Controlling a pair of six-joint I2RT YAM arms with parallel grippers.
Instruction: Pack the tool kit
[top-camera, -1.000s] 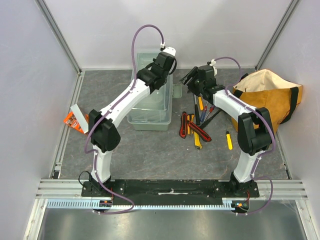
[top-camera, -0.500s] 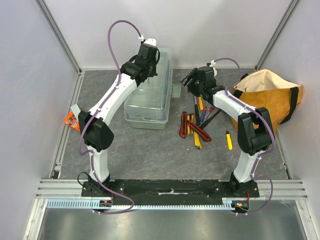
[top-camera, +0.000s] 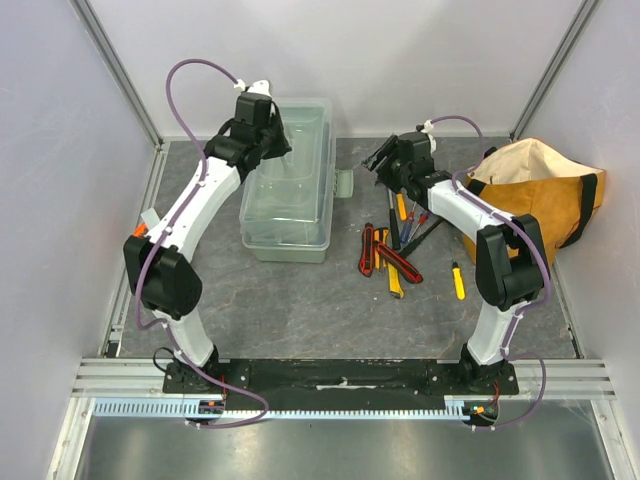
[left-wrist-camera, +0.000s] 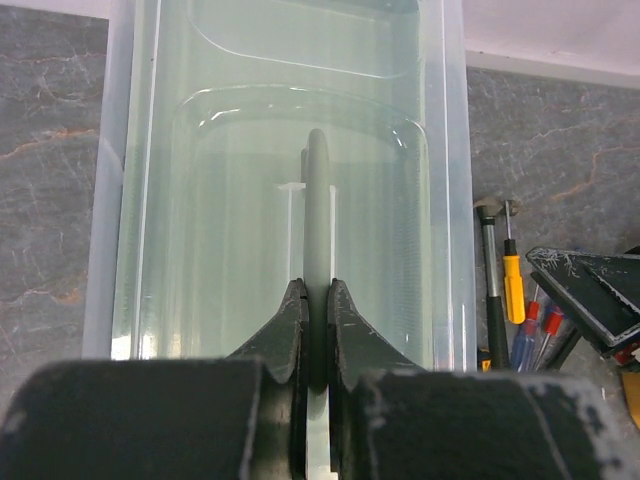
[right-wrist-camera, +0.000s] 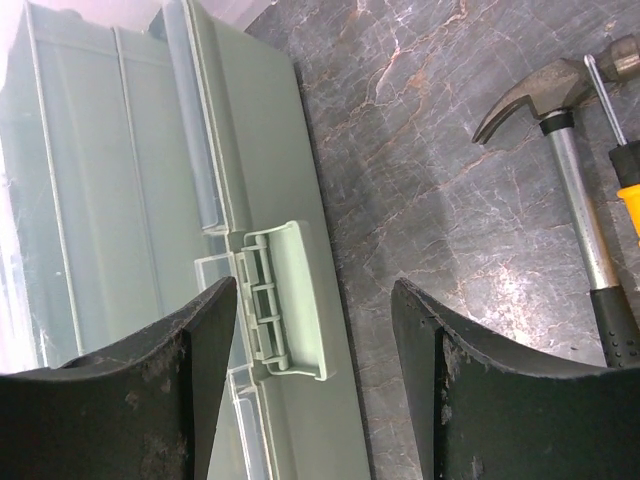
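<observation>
A lab test cell: white panel walls (top-camera: 60, 150), aluminium frame rails (top-camera: 120, 377), grey mat (top-camera: 300, 310).

You see a grey marbled tabletop (top-camera: 300, 310), plain white wall panels (top-camera: 430, 60), aluminium corner posts (top-camera: 116, 70) and an aluminium rail (top-camera: 120, 378) at the near edge. Lighting is even.

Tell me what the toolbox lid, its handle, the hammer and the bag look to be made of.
The toolbox lid: translucent, glossy plastic; the interior shows through and it reflects light. The handle: opaque pale green plastic, matte. The hammer: dull grey metal head, shiny steel-looking shaft, black grip, probably rubber. The bag: tan woven fabric, likely canvas, slumped and creased, with black straps.
</observation>
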